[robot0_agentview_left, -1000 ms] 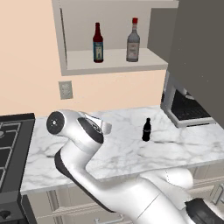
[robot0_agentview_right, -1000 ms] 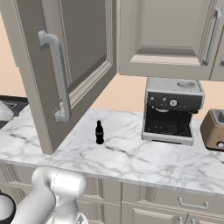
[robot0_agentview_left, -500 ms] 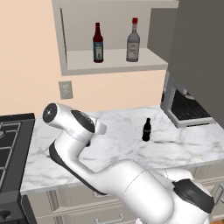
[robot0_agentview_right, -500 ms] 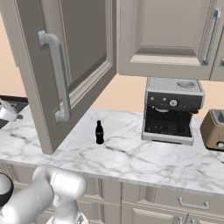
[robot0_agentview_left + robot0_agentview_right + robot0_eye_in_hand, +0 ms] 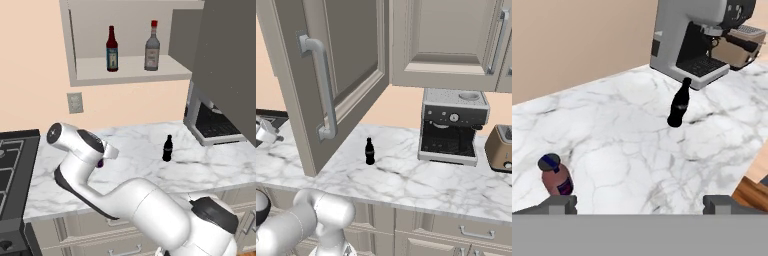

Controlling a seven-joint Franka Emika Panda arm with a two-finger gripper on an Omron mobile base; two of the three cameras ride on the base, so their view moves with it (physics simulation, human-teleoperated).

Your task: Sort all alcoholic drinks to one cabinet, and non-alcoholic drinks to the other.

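My gripper point(image 5: 640, 205) is open and holds nothing, hovering low over the marble counter point(image 5: 627, 135). The short purple-pink container point(image 5: 556, 176) with a blue top stands just beyond my left fingertip point(image 5: 560, 204); behind my arm it is also partly visible as a purple container point(image 5: 100, 163). The small black cola bottle point(image 5: 679, 104) stands farther off, mid-counter point(image 5: 168, 148) point(image 5: 370, 151). On the shelf of the open wall cabinet point(image 5: 130, 70) stand a dark brown-red bottle point(image 5: 112, 49) and a clear red-capped bottle point(image 5: 152, 46). Its dark grey door point(image 5: 227, 65) hangs open.
A coffee machine point(image 5: 453, 125) stands at the back of the counter, with a toaster point(image 5: 501, 147) beside it. The open door with a bar handle point(image 5: 321, 85) juts out over the counter. Closed cabinet doors point(image 5: 446, 40) hang above the machine. A stove point(image 5: 12, 150) borders the counter's left end.
My arm has swung a little to the left, its elbow shifting left in the left base view. The bottles and the container have not moved. The jaws stay open.
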